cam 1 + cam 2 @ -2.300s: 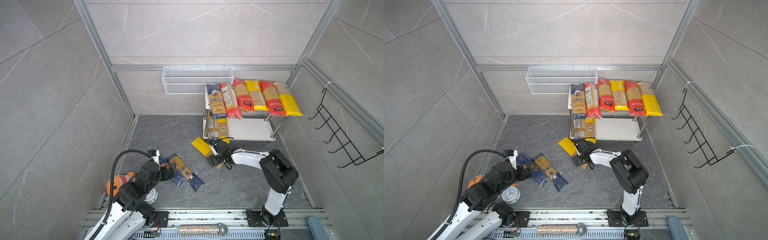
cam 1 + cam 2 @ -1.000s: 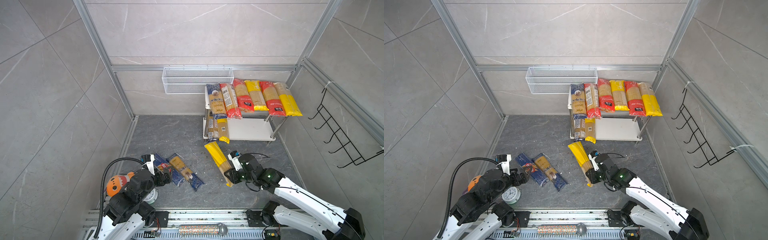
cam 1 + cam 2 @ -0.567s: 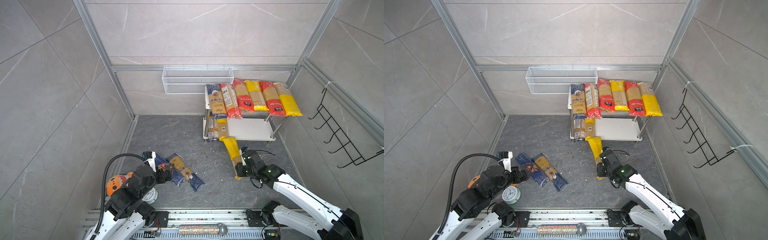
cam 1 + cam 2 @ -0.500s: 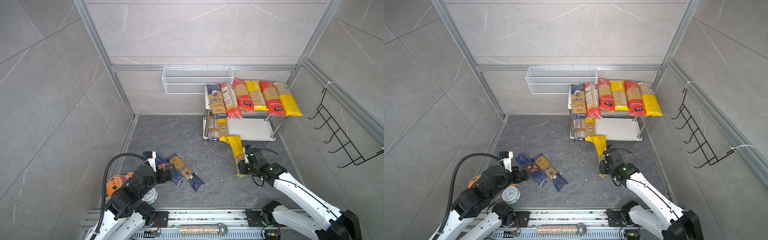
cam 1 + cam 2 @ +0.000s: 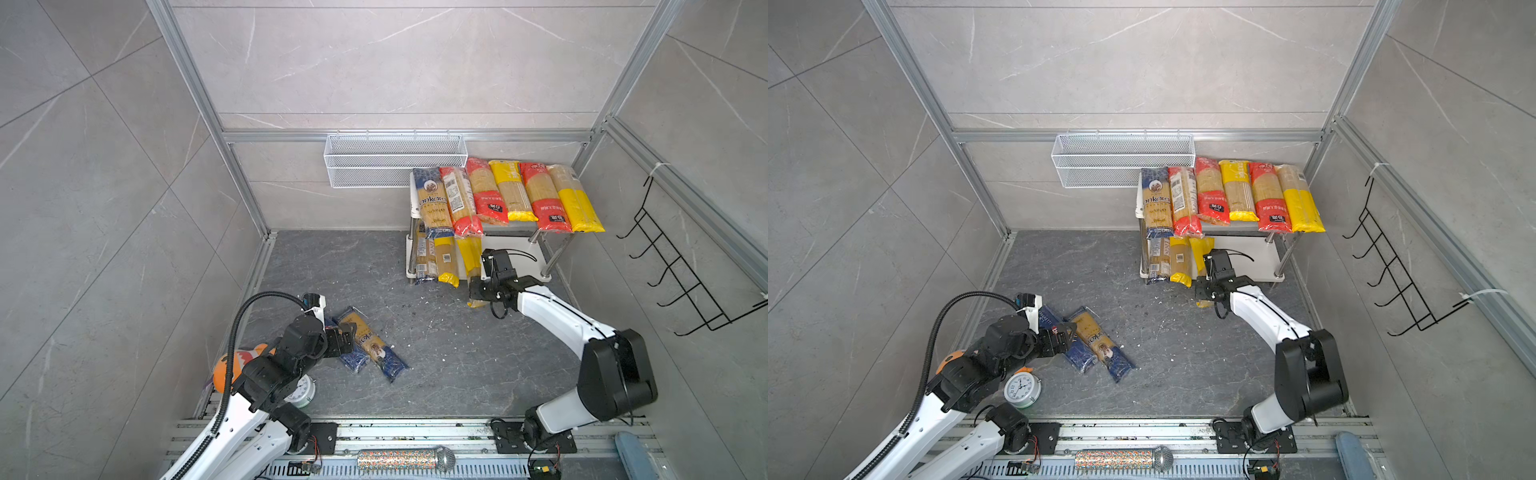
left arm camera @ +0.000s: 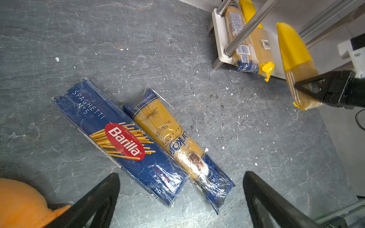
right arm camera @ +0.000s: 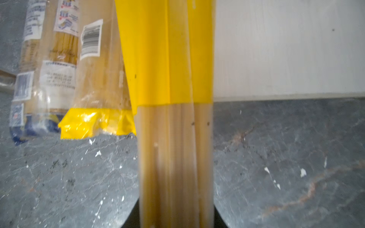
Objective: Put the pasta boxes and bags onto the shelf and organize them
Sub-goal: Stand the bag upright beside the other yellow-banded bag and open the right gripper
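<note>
1. Right gripper [image 5: 478, 291]: I found its jaws closed narrow on the yellow-ended spaghetti bag [image 7: 173, 79], gripping the clear end. The bag's long axis ran straight out ahead of the jaws, yellow end leading, and the bag was lifted off the floor.

2. Governing relation: the shelf [image 5: 1264, 262] lay directly ahead of this gripper. The bag's leading end was over the lower board [image 7: 286, 49]. Two stored packs [image 7: 65, 79] lay parallel to the bag, just beside it on the left arm's side. Bare board lay on the other side. I judged that a push along the bag's own axis, then release, would seat it.

3. Materials: the bag was thin crinkly film over stiff straight strands, so it was rigid lengthwise but slippery. The board was flat, smooth and white.

4. Left gripper [image 6: 181, 174]: its jaws stood wide apart and held nothing. The Barilla box [image 6: 118, 134], film-wrapped card, and the blue-ended bag [image 6: 177, 142] lay below and ahead of it, side by side and touching on the rough grey floor. This arm was clearly the nearer one to both.
</note>
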Controlling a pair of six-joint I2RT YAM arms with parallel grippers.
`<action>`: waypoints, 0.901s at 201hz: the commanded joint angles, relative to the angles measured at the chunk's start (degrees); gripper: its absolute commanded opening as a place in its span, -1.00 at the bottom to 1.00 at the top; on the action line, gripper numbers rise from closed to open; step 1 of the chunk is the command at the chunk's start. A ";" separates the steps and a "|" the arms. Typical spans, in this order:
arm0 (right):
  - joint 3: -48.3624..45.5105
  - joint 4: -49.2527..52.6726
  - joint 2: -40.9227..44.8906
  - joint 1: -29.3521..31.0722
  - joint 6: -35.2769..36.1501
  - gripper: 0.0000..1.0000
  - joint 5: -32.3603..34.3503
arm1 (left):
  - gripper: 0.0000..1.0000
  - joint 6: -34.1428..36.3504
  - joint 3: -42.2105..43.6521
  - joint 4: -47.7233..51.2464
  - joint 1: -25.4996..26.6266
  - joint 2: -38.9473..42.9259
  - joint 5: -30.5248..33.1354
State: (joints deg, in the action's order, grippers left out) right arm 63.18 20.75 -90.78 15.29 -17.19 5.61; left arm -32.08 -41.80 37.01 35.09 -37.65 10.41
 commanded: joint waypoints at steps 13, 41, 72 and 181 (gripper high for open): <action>8.06 -11.27 -5.85 -1.18 2.86 -1.00 0.63 | 1.00 3.38 -2.51 -3.70 -0.09 -0.98 1.93; 11.49 -13.97 -11.19 -1.49 3.02 -0.97 -0.36 | 1.00 3.51 -1.53 -4.88 -0.06 -0.14 3.50; 14.89 -14.48 -15.53 -1.82 3.45 -0.92 0.11 | 1.00 3.69 -1.87 -4.45 -0.06 -0.07 4.26; 10.97 -12.09 -12.17 -2.21 1.50 0.59 3.48 | 1.00 3.03 -1.91 -3.35 -0.09 0.67 3.70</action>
State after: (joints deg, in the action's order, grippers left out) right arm 77.43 9.34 -108.40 13.04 -15.00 6.90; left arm -29.69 -41.89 34.26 35.09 -38.02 13.61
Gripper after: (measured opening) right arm 0.786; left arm 0.998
